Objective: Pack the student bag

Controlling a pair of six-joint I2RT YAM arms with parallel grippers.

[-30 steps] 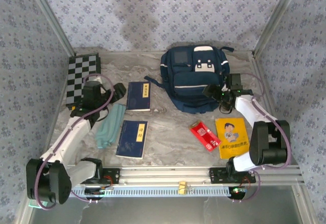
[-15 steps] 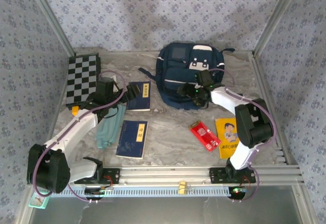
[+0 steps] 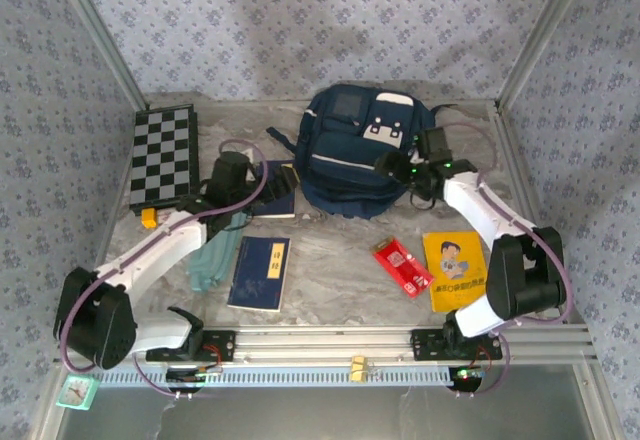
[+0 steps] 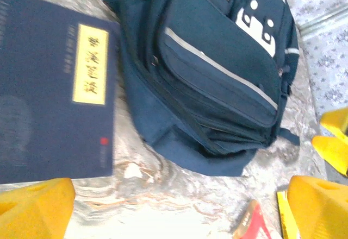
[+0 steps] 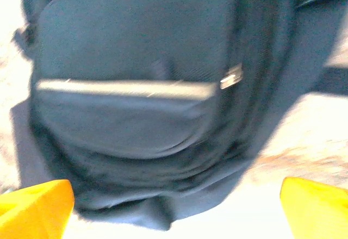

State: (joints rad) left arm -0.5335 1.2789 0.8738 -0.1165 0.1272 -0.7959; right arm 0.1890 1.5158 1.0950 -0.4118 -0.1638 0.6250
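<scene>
While both arms reach toward the bag (image 3: 352, 155), left jaws are spread wide and right jaws are spread wide too. Bag lies on the bench (image 3: 330, 250), front pockets up, dead ahead of the right jaws and ahead-right of the left jaws. Navy book (image 4: 49, 87) sits ahead-left of the left jaws, just beside the bag. Whether the right jaws touch the bag: cannot tell.
</scene>
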